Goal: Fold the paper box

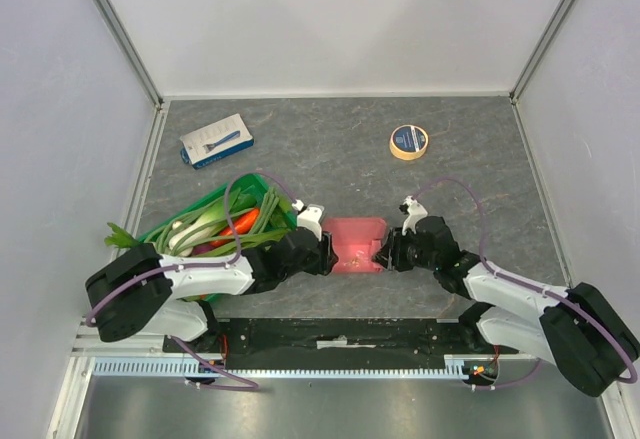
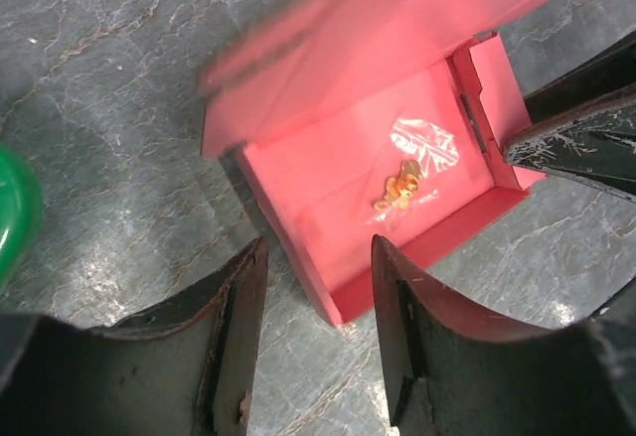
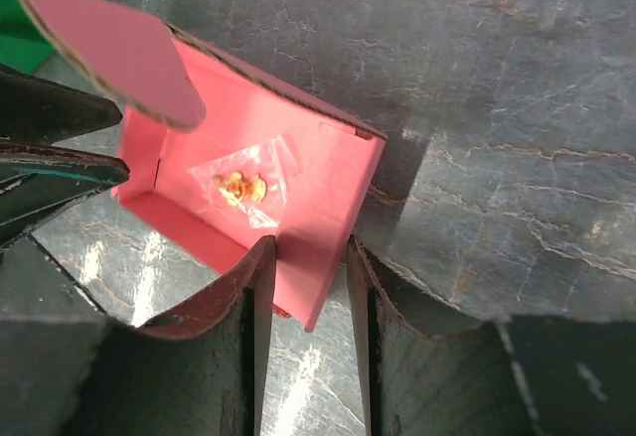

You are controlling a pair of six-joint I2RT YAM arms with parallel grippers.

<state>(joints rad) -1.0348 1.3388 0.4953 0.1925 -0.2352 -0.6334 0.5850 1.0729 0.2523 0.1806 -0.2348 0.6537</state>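
**Grey Table Surface: Grippers Positioned at Both Box Ends**

Grey marbled tabletop (image 1: 330,149) is being bounded by white walls on three sides. The paper box (image 1: 357,246) is being kept open-topped near the table's near edge, between the two arms.

1. The left gripper (image 1: 327,255) is being presented at the box's left end. Its fingers (image 2: 234,337) are being held apart around a box corner, and bare table is being shown between one finger and the card.
2. The right gripper (image 1: 384,255) is being presented at the right end. Its fingers (image 3: 253,347) are being held closely around the opposite corner; whether the card is being pinched cannot be told.

Open surface is being left beyond the box. The green crate (image 1: 215,209) is being crowded just behind the left arm; the blue-and-white package (image 1: 216,140) and the tape roll (image 1: 409,142) are being kept well apart.

Most clearly in the wrist views are the raised flap (image 3: 109,44) and a small clear bag (image 2: 412,173) inside the box being revealed.
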